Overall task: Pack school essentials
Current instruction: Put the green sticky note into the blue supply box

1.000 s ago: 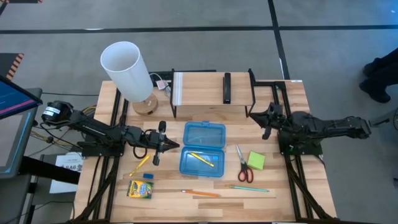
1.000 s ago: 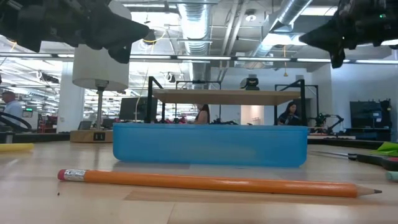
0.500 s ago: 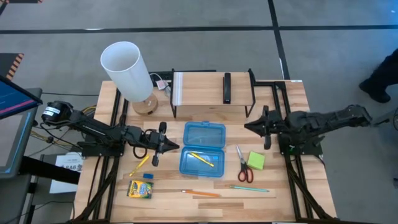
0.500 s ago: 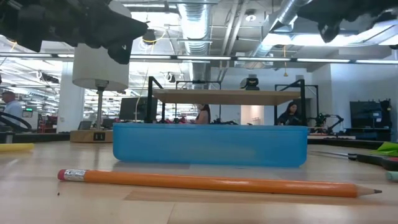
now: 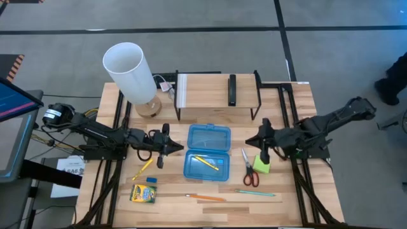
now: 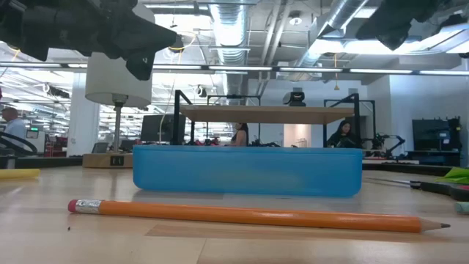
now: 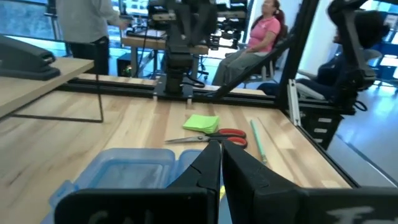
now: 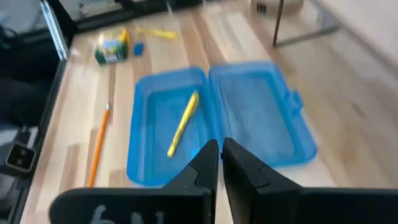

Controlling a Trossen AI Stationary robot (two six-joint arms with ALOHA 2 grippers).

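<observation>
The blue case (image 5: 206, 152) lies open on the table, with one yellow pencil (image 8: 185, 121) in its near half. To its right lie the red-handled scissors (image 5: 249, 168), the green sticky-note pad (image 5: 262, 165) and the teal pen (image 5: 256, 192). The orange pencil (image 5: 205, 197) lies in front of the case. The crayon box (image 5: 143, 193), the blue eraser (image 5: 151, 180) and another yellow pencil (image 5: 143, 167) lie to the left. My left gripper (image 5: 180, 150) hovers shut beside the case's left edge. My right gripper (image 5: 251, 141), shut, hangs above the scissors and pad, pointing at the case.
A white lamp (image 5: 130, 70) stands at the far left. A wooden shelf on black legs (image 5: 216, 92) stands behind the case and carries a black bar (image 5: 232, 89). Bare wood shows along the near edge. People sit in the room beyond the table.
My right gripper has swung from near the shelf's right leg toward the table's left and near side, coming over the scissors and sticky pad beside the case. Its arm has stretched out. My left arm and all the objects have stayed put.
</observation>
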